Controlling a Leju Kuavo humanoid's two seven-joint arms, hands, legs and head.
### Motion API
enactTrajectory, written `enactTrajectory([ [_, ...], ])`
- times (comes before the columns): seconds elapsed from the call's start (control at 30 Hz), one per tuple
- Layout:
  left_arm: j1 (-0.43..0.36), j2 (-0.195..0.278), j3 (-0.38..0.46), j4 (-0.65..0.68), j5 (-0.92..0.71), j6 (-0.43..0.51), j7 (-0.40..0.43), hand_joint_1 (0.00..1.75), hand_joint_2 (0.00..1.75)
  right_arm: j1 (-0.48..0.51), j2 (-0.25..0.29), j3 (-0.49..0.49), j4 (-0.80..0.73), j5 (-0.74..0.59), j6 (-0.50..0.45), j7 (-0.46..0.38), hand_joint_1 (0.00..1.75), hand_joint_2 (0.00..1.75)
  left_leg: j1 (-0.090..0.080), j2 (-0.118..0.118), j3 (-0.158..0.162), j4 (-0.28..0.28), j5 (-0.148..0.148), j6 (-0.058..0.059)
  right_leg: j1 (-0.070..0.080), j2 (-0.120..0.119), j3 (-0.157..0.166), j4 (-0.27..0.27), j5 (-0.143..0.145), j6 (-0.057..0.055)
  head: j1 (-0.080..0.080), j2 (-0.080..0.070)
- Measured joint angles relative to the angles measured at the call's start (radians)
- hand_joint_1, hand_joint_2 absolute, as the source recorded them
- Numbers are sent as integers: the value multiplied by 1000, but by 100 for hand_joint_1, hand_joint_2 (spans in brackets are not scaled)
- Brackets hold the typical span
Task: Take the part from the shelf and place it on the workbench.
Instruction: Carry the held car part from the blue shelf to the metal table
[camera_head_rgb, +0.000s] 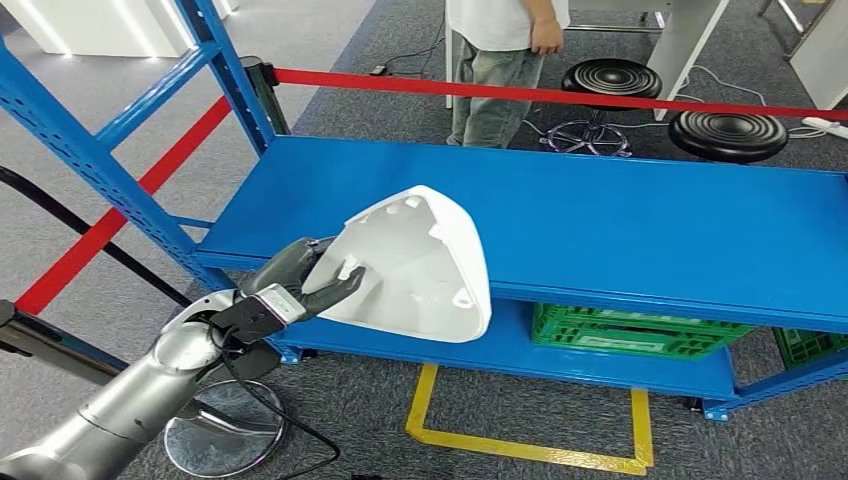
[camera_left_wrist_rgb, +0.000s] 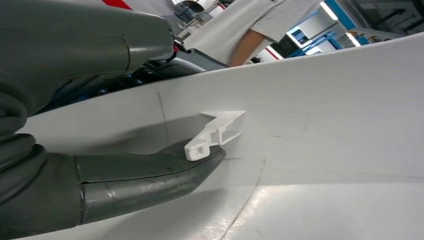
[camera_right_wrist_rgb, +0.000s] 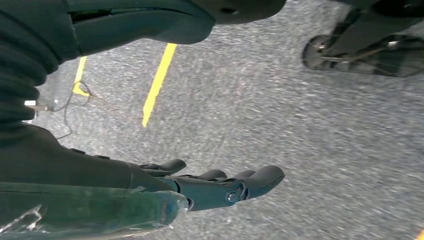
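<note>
While the left hand (camera_head_rgb: 290, 290) grips the white part (camera_head_rgb: 415, 265) by its near edge, you see the shell already tipped up off the blue shelf (camera_head_rgb: 640, 220), its hollow side turned toward the robot. In the left wrist view the thumb (camera_left_wrist_rgb: 150, 175) presses inside the shell just under a small moulded clip (camera_left_wrist_rgb: 215, 132), with the other fingers behind the wall, so the pinch looks chosen to use the rim as a handle. Moving right, the shelf deck lies bare behind the part, a green crate (camera_head_rgb: 635, 330) sits on the lower tier, and a person (camera_head_rgb: 500, 60) stands beyond the red barrier strap (camera_head_rgb: 540, 95). Your right hand (camera_right_wrist_rgb: 220, 187) hangs over the grey floor, fingers loosely extended and holding nothing, probably kept clear for balance. I judge the lift done and the carry to the workbench still ahead.
</note>
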Motion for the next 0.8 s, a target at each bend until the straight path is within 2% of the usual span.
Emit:
enactTrajectory([
  [0.03,1,1,0,0,0,0,0,175,175,0,0,0,0,0,0,0,0,175,0,0,14,-2,2,1,0,0,-12,0,9,0,0,0],
  [0.07,1,1,0,0,0,0,0,175,175,0,0,0,0,0,0,-1,0,175,0,0,49,-42,20,4,1,0,-22,0,19,2,0,0],
  [0.13,-1,2,0,-5,0,0,0,175,175,0,0,0,0,-1,-2,-6,0,175,-2,1,147,-185,58,12,3,1,-38,2,36,8,0,0],
  [0.17,-2,2,1,-8,0,0,0,175,175,0,0,0,0,-2,-5,-11,0,175,-3,1,183,-242,68,17,4,1,-44,2,43,13,0,0],
  [0.2,-3,2,1,-12,-1,0,0,175,175,0,0,-1,0,-4,-11,-18,0,175,-5,0,201,-276,72,22,5,1,-47,1,50,18,0,0],
  [0.3,6,7,1,-17,-2,0,-1,175,175,1,1,-8,0,-23,-30,-65,0,175,-8,0,195,-289,88,41,2,0,-53,-7,70,37,-1,0],
  [0.33,10,9,1,-18,-2,0,-1,175,175,1,1,-13,0,-37,-30,-91,0,175,-7,1,190,-291,97,48,0,0,-60,1,60,43,0,0],
  [0.37,14,11,2,-19,-2,0,-1,175,175,2,1,-20,0,-55,-26,-127,0,175,-5,2,184,-293,106,53,0,0,-75,31,34,48,2,0],
  [0.47,37,16,7,-25,4,2,-7,175,175,-2,1,-51,-1,-112,-4,-243,0,175,-3,3,159,-292,128,60,-1,0,-139,223,-91,57,7,0],
  [0.5,49,18,9,-26,5,3,-11,175,175,-3,1,-61,-1,-125,0,-267,0,175,-2,3,150,-292,135,59,-1,0,-146,268,-114,59,7,0],
  [0.53,60,20,10,-28,5,3,-15,175,175,-3,1,-69,-1,-135,3,-284,0,175,-2,3,143,-291,140,58,-1,0,-133,275,-118,60,7,0],
  [0.57,69,23,12,-31,4,3,-19,175,175,-4,1,-77,-1,-143,7,-299,0,175,-1,3,137,-290,145,55,-2,0,-99,241,-107,60,6,0],
  [0.63,82,26,19,-38,3,4,-22,175,175,-7,1,-91,-1,-154,18,-322,0,175,0,2,127,-287,152,47,-2,0,4,101,-73,59,7,0],
  [0.67,85,28,25,-42,3,4,-23,175,175,-10,1,-96,-1,-156,25,-333,0,175,-1,1,123,-284,155,42,-1,2,42,42,-63,55,7,0],
  [0.7,87,30,29,-45,3,4,-24,175,175,-13,1,-101,-2,-157,31,-341,0,175,-2,1,119,-281,158,37,0,4,63,8,-61,49,6,0],
  [0.8,95,34,36,-50,3,2,-28,175,175,-15,0,-109,-2,-157,49,-354,0,175,-1,1,112,-280,167,23,3,7,61,0,-55,26,5,0],
])
